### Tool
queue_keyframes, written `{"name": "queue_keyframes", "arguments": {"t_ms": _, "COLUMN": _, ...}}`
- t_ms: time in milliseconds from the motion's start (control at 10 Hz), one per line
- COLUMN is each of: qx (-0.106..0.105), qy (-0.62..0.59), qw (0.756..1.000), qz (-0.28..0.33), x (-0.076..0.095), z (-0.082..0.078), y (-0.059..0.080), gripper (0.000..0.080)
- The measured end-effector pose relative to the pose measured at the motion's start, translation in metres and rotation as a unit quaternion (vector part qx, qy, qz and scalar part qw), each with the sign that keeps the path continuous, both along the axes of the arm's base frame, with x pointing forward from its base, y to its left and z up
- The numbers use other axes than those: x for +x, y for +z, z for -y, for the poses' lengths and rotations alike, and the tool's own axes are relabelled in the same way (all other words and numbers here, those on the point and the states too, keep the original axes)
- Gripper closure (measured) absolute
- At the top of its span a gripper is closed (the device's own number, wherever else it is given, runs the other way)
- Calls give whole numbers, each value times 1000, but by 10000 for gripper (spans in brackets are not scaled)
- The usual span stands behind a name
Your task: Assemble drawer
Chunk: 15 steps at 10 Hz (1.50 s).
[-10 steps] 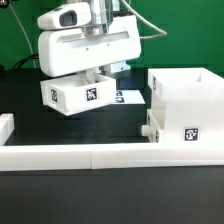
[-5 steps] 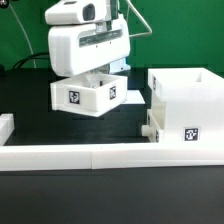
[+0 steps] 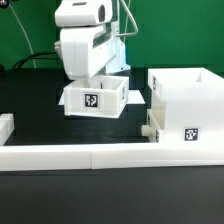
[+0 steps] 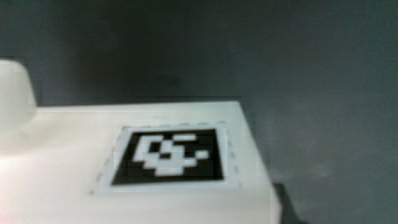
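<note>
My gripper (image 3: pixel 96 80) is shut on a small white open drawer tray (image 3: pixel 93 100) and holds it level, low over the black table, with its square tag facing forward. The fingertips are hidden inside the tray. To the exterior view's right stands the bigger white boxy drawer part (image 3: pixel 186 100), with a tag on its front and a small knob (image 3: pixel 148 128) sticking out toward the held tray. A gap lies between the two. The wrist view shows only a flat white face of the held tray (image 4: pixel 71 185) with its tag, and a rounded white bump (image 4: pixel 15 95); no fingers show.
A long low white wall strip (image 3: pixel 100 154) runs along the front of the table. A short white wall piece (image 3: pixel 5 128) stands at the exterior view's far left. The marker board (image 3: pixel 133 95) lies behind the held tray.
The gripper has turned the tray nearly on the spot. The tray has turned about the vertical, staying level, its tag now facing forward.
</note>
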<state>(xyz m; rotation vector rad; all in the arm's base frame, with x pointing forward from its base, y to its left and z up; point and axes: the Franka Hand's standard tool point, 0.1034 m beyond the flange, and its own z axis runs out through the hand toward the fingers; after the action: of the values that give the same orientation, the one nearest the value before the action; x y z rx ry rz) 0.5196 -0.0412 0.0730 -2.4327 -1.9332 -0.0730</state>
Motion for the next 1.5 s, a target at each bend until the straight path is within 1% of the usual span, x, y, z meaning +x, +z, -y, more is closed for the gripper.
{"name": "queue_keyframes", "arguments": {"t_ms": 200, "qx": 2, "qy": 0, "qw": 1000, "qz": -3, "x": 1, "z": -4, "y": -3, "gripper": 758}}
{"name": "queue_keyframes", "arguments": {"t_ms": 600, "qx": 8, "qy": 17, "qw": 1000, "qz": 2, "x": 22, "z": -22, "y": -5, "gripper": 758}}
{"name": "queue_keyframes", "arguments": {"t_ms": 700, "qx": 9, "qy": 24, "qw": 1000, "qz": 2, "x": 25, "z": -23, "y": -5, "gripper": 758}}
{"name": "queue_keyframes", "arguments": {"t_ms": 1100, "qx": 9, "qy": 36, "qw": 999, "qz": 2, "x": 24, "z": -19, "y": -7, "gripper": 758}}
{"name": "queue_keyframes", "arguments": {"t_ms": 1500, "qx": 9, "qy": 42, "qw": 999, "qz": 2, "x": 24, "z": -20, "y": -7, "gripper": 758}}
